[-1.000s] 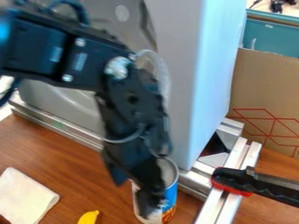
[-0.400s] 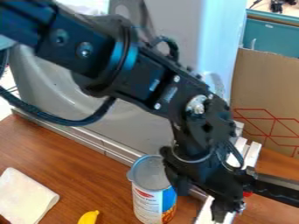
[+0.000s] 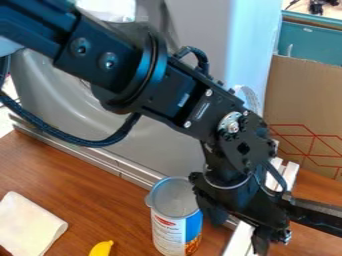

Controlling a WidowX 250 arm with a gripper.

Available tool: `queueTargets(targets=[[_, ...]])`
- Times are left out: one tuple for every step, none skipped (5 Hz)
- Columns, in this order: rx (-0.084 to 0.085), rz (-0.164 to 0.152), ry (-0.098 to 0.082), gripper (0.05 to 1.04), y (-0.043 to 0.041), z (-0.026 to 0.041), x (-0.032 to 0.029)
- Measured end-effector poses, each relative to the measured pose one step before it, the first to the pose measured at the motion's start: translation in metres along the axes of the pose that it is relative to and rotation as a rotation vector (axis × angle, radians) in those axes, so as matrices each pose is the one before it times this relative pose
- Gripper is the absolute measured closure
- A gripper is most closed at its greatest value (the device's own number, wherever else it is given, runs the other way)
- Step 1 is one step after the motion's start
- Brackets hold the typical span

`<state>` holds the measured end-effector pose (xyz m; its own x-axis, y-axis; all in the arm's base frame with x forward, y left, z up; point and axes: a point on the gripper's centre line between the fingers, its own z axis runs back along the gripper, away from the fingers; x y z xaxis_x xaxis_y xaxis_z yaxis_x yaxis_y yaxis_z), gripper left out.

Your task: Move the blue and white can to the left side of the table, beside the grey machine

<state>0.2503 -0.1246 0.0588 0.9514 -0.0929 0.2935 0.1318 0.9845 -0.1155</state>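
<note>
Where the black arm [image 3: 167,85] slants down from the upper left, its gripper [image 3: 270,238] hangs low at the right, just beside the can [image 3: 168,231] as I see it, though I can't tell whether the two touch. From over here I can't make out whether that pincer is open or closed, either. The can stands upright on the brown wooden table [image 3: 73,195], near the bottom middle, its long axis running straight up from the tabletop and its round grey top pointing upward. Its label turns a white part toward me, with blue on the right. Left of it lie a yellow thing [image 3: 101,248] and, farther over, a pale cloth [image 3: 28,225]. Behind the gripper, a black bar [image 3: 317,215] slopes to the right edge, and a cardboard panel [image 3: 304,100] with red lines rises beyond.
</note>
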Motion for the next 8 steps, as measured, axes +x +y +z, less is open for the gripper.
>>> queueTargets(targets=[[-0.0023,0.0425,-0.0005,0.085,0.01707,-0.00654,0.00399],[0.0157,0.0169,0.0301,0.085,0.01684,-0.01023,-0.00019],[0.0367,0.0207,0.0087,0.085,0.01873,-0.00371,0.00124],[0.0706,0.0611,0.0624,0.085,0.03696,-0.00047,-0.01463],[0.0636,0.0920,-0.0124,0.085,0.04793,0.01108,-0.01099],[0.0488,0.0429,0.0055,0.085,0.03543,0.00144,-0.00667],[0.0318,-0.0057,0.0089,0.085,0.02173,-0.00052,-0.00128],[-0.0136,-0.0122,0.0173,0.085,0.00681,0.00007,-0.00360]])
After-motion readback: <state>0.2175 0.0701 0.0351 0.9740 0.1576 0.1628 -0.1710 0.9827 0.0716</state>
